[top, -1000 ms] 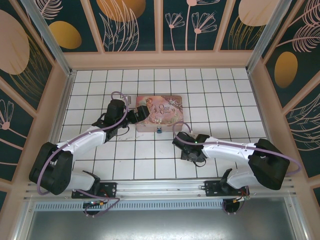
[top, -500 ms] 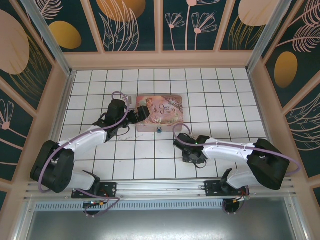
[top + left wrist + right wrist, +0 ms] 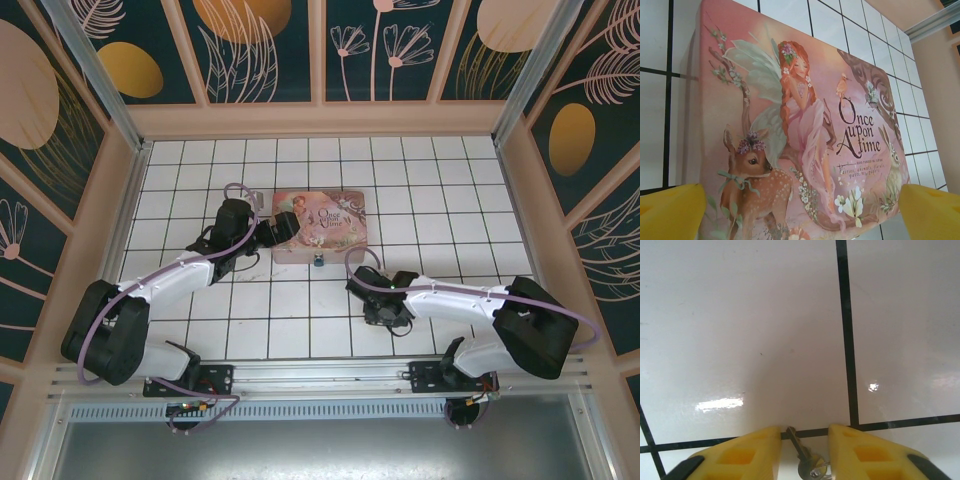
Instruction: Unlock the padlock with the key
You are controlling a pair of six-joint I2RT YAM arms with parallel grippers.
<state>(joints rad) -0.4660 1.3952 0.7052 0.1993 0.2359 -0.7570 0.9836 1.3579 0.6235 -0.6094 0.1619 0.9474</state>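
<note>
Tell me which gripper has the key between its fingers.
The right gripper: the key lies on the white tile between its yellow fingertips. The left gripper instead faces the pink tin, its jaws wide apart.

- One pink tin box [image 3: 319,222] on the bench [image 3: 430,180].
- One tiny blue padlock [image 3: 319,262].
- One small silver key [image 3: 799,447].
- Two white robot arms: the left arm [image 3: 170,278] and the right arm [image 3: 460,298].
- Two tools with yellow tips: the left tool [image 3: 800,215] and the right tool [image 3: 805,452].
</note>
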